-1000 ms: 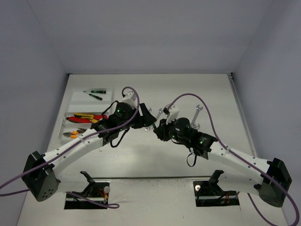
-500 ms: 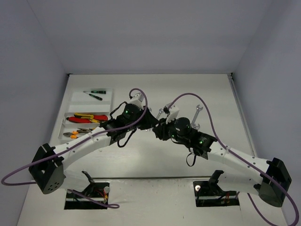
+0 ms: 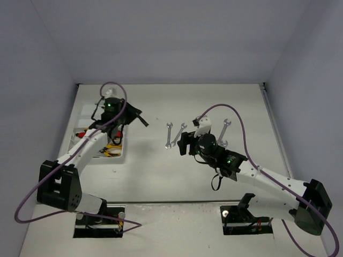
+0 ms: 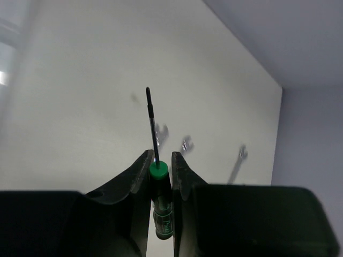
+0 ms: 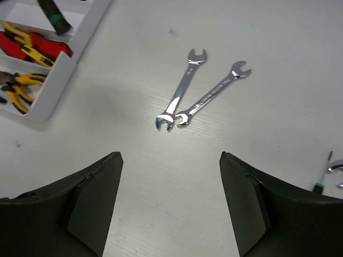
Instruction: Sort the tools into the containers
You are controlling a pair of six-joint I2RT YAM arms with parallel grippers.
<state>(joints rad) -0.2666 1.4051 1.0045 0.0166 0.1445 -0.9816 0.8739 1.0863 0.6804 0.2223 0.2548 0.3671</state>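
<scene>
left gripper [image 4: 159, 157]: clamped tight on a screwdriver [image 4: 159, 174], nothing else in the grip.
screwdriver: green collar pinched right at the fingertips. The thin dark shaft sticks straight out ahead of them, clear of the table [image 3: 214, 101]. The handle runs back between the fingers, its butt end in view between them.
tray [image 3: 87, 111]: in the top view the left gripper hangs over the tray edge on the wrench side. The left arm [image 3: 88, 144] crosses the tray and covers much of it.
right gripper [image 5: 170, 160]: fingers spread wide, holding nothing.
wrench pair [image 5: 181, 90]: straight ahead of the right gripper, within the span of its open fingers. Both lie flat, near ends touching, far ends splayed. They sit well ahead of the left gripper too, blurred there.
red cutters [image 5: 35, 45], yellow-handled pliers [image 5: 19, 88]: in the tray corner, ahead and to the left in the right wrist view. Both are cut off by the frame, and the divider between them is hard to make out.
black handle with green band [image 5: 53, 15]: at the top edge of the right wrist view, cropped. Cannot tell whether it lies in the tray or hangs above it.
third wrench [image 3: 225, 127]: beside the right gripper, on the side away from the tray, inside the cable's loop. Count there unsure.
</scene>
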